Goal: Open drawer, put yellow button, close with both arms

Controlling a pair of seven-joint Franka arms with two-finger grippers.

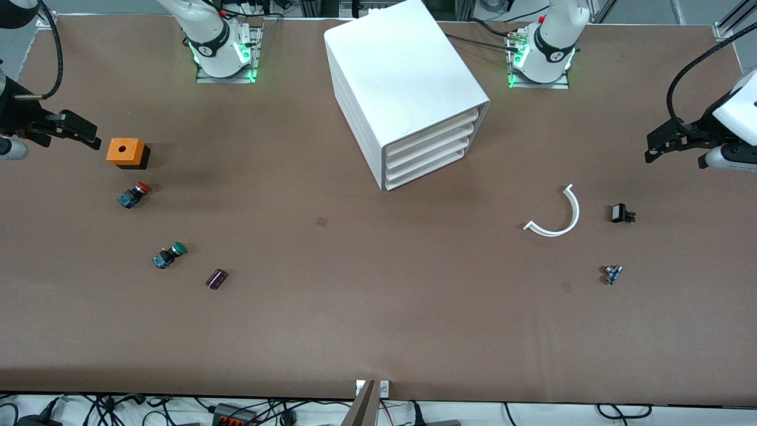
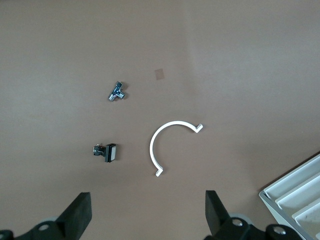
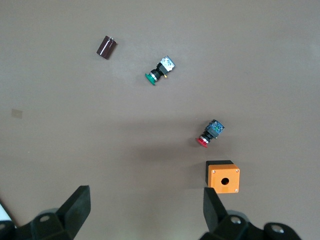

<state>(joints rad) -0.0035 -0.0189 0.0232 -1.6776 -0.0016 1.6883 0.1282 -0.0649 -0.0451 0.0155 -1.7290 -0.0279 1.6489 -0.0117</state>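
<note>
- While both arms wait out at the ends of the bench (image 1: 366,307), the large white cabinet (image 1: 402,71) stands between their bases, turned at an angle, with four shallow tray fronts facing the front camera.
- Drawer (image 1: 434,131), uppermost of the four: pushed in, flush with the three under it.
- Left pincer (image 1: 650,151): hangs in the air over the left arm's end of the bench, fingers (image 2: 80,212) spread wide, nothing between them.
- Right pincer (image 1: 89,139): hangs over the right arm's end of the bench, just beside the orange box, fingers (image 3: 77,207) spread wide, nothing between them.
- Orange box (image 1: 125,152): square, black base, one round hole in its top face, toward the right arm's end.
- Red-capped button (image 1: 133,194): on its side, near the orange box and nearer the front camera.
- Green-capped button (image 1: 169,255): on its side, nearer the camera again, apart from the red one.
- Dark cylinder (image 1: 216,279): small, lying down, near the green-capped button.
- White arc (image 1: 559,214): thin plastic half-ring, flat on the bench, toward the left arm's end and nearer the camera than the cabinet.
- Black part (image 1: 621,213): small, pale face, near the arc on the left arm's side.
- Blue and silver part (image 1: 612,274): tiny, nearer the camera than the black part.
</note>
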